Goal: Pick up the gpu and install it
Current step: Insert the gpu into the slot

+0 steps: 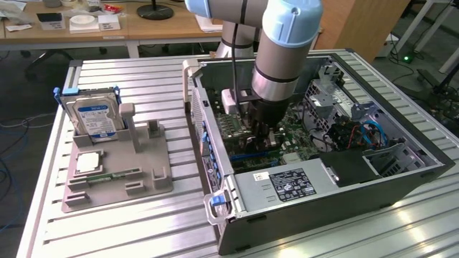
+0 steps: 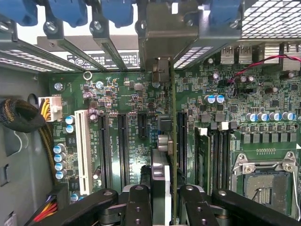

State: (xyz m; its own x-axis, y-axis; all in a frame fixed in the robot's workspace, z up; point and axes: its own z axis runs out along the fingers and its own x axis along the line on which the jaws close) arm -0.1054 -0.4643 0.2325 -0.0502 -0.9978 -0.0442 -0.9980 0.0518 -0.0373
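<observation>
One arm reaches down into the open computer case [image 1: 337, 161] on the slatted worktop [image 1: 143, 226], its gripper [image 1: 259, 141] low over the motherboard [image 2: 117, 99]. In the wrist view the gripper [image 2: 165, 197] has its jaws closed on the gpu [image 2: 162, 141], which stands on edge between them, its metal bracket [image 2: 171, 28] up against the rear slot covers of the case. The card's lower edge sits right at the board among the black expansion slots [image 2: 123, 146]; whether it is fully seated I cannot tell. On the exterior view's left, a grey parts holder [image 1: 118, 172] on the worktop carries a hard drive [image 1: 94, 119] standing upright, and a memory stick [image 1: 115, 174] set on its long edge.
</observation>
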